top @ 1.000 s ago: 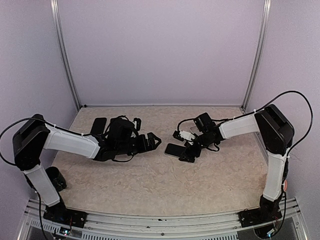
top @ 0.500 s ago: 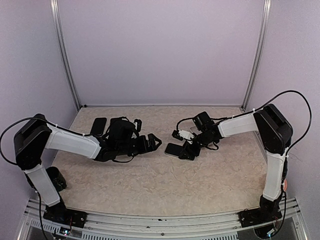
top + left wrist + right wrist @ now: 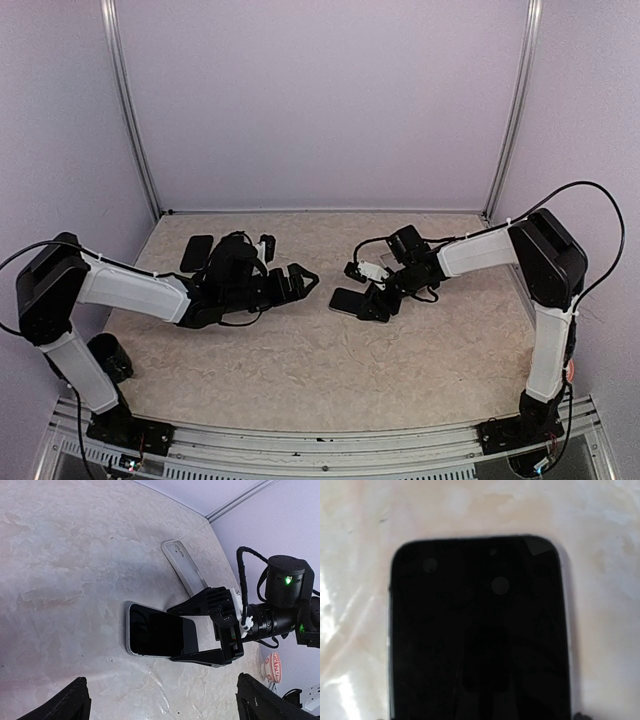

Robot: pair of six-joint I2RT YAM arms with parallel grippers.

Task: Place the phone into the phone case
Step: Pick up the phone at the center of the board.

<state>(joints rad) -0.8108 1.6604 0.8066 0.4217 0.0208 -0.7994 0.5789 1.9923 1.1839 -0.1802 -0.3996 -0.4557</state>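
- Two grippers face each other. The left gripper (image 3: 305, 279) hovers with jaws spread and empty, the phone (image 3: 347, 299) at its 3 o'clock, probably ready to steady it.
- The right gripper (image 3: 172, 633) straddles the phone's long edges, seemingly to lift it. I cannot tell whether it pinches.
- In the left wrist view, the clear phone case (image 3: 184, 569) lies flat at the phone's 1 o'clock.

phone (image 3: 479, 630) cut off below, phone case (image 3: 184, 567) end behind right pincer (image 3: 172, 634)
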